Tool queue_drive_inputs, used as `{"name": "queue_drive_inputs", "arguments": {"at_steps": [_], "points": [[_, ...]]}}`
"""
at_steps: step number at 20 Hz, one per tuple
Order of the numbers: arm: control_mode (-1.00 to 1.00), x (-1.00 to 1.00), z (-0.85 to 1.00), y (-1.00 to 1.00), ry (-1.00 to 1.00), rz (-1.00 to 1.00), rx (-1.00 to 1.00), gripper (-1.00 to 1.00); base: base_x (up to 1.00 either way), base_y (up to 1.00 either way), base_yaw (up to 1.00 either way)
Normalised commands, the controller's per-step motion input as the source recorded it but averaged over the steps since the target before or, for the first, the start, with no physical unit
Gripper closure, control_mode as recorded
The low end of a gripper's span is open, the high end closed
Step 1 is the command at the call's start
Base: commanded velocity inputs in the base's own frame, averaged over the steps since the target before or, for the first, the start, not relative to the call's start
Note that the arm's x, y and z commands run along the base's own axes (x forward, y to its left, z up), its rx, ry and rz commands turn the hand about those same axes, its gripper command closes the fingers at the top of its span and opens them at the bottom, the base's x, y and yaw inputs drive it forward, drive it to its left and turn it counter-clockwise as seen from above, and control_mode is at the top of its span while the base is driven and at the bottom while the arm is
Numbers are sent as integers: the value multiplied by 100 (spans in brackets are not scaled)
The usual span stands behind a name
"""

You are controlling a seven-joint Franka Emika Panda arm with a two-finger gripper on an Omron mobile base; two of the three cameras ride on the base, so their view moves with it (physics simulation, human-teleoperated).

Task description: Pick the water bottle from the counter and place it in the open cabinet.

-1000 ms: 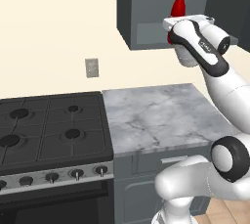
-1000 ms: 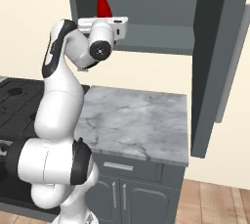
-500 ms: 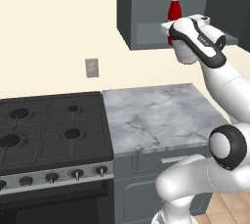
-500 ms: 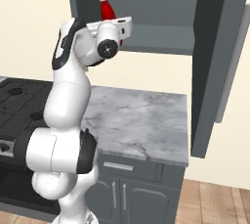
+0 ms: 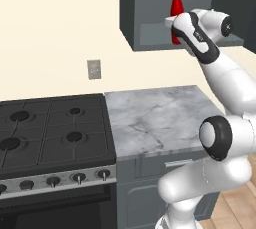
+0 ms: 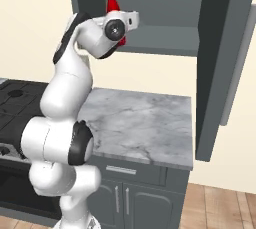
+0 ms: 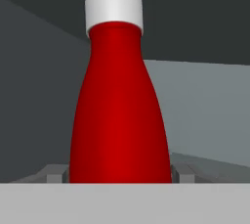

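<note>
The water bottle (image 5: pixel 176 4), glossy red with a white cap, stands upright just over the front of the grey shelf of the open cabinet (image 5: pixel 150 35). My gripper (image 5: pixel 174 25) is shut on its lower body, so the bottle's base is hidden. In the hand view the water bottle (image 7: pixel 119 110) is very close, and my gripper (image 7: pixel 119 173) has a grey finger on each side of it. From the right, the water bottle's (image 6: pixel 112 3) neck rises behind my wrist, in front of the open cabinet (image 6: pixel 165 40). The marble counter (image 5: pixel 155 118) lies below.
The cabinet's door (image 6: pixel 215 63) hangs open at the right, over the counter's (image 6: pixel 140 123) right end. A black stove (image 5: pixel 50 133) adjoins the counter on the left. A wall outlet (image 5: pixel 93 69) sits on the cream wall below the cabinet.
The hand has carried the bottle a little leftward and deeper into the cabinet opening. The forearm has stretched out further.
</note>
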Motion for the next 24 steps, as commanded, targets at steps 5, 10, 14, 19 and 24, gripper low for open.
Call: {"name": "queue_drive_inputs", "arguments": {"at_steps": [5, 10, 14, 19, 24], "points": [[-100, 24, 4, 0, 9, 0, 0, 100, 0, 0, 0], [-100, 21, 0, 0, 2, 0, 2, 100, 0, 0, 0], [-100, 12, 0, 0, 0, 0, 6, 100, 0, 0, 0], [-100, 7, -2, 0, 0, 0, 5, 100, 0, 0, 0], [-100, 12, -8, 0, -5, 0, 6, 100, 0, 0, 0]]}}
